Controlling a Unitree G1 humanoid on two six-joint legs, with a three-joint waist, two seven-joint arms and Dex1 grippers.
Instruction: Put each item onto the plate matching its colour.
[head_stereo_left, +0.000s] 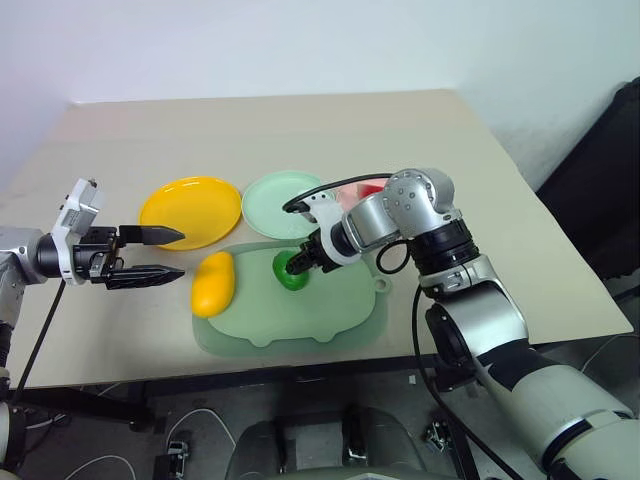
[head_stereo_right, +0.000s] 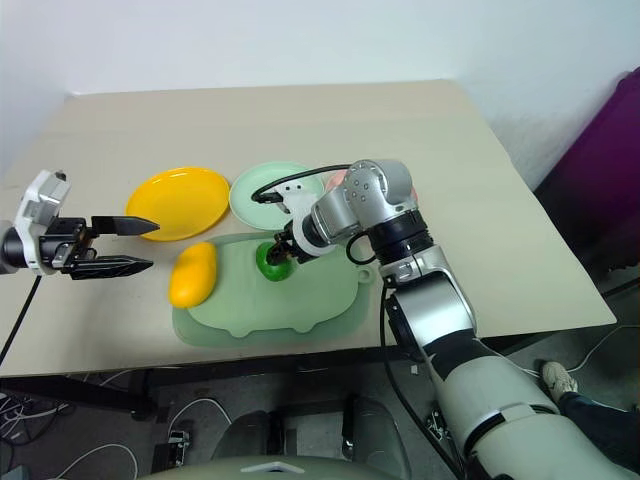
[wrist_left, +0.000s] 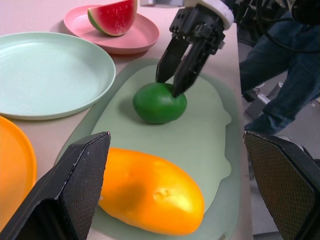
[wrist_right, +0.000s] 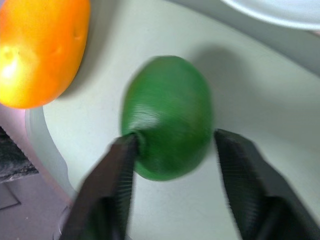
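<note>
The glossy green fruit (head_stereo_left: 290, 270) lies on the pale green mat (head_stereo_left: 300, 322). My right gripper (wrist_right: 175, 140) points down over it, open, one finger at each side of the fruit (wrist_right: 167, 112). The yellow mango (head_stereo_left: 213, 283) rests on the mat's left edge. My left gripper (head_stereo_left: 182, 253) hovers level to the left of the mango, open and empty. Behind the mat stand the yellow plate (head_stereo_left: 190, 210) and the mint green plate (head_stereo_left: 272, 200), both bare. In the left wrist view the red watermelon wedge (wrist_left: 114, 17) sits on the pink plate (wrist_left: 142, 37).
The mat has a small tab (head_stereo_left: 381, 284) on its right side and lies near the table's front edge (head_stereo_left: 120, 372). A person in jeans (wrist_left: 272, 65) is beyond the table's right side. Bare tabletop stretches behind the plates.
</note>
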